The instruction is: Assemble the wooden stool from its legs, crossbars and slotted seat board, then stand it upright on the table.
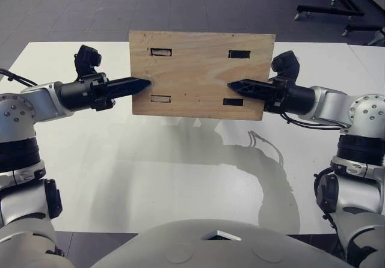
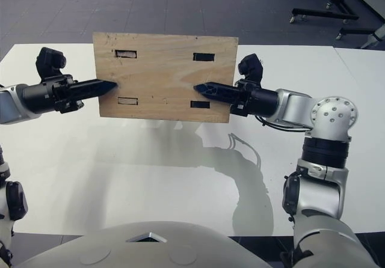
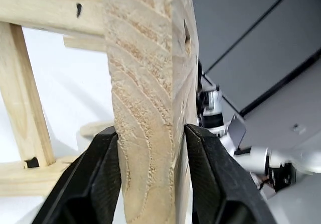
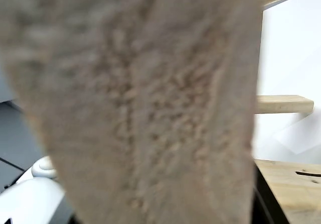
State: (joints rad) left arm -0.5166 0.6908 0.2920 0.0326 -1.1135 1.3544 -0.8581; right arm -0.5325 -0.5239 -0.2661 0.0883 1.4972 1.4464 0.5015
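The seat board is held up over the far half of the bench, about midway between its left and right edges, with its broad face turned toward the head camera. The left gripper is clamped on the board's left edge; in the left wrist view its black fingers press both faces of the solid wood. The right gripper reaches in from the right edge with one finger lying across the front face, and it looks closed on the board as well.

The board is a flat rectangle of pale solid wood with coarse, wavy grain, rough-sawn edges and four small rectangular slots. Behind it the left wrist view shows a leg and a crossbar, square-cut sticks of light wood.

I judge it stiff, fairly light and dry enough not to slip. The joints seem only push-fitted, so a twist could loosen them. Opposite board edges are the sound place to hold, not the slender legs
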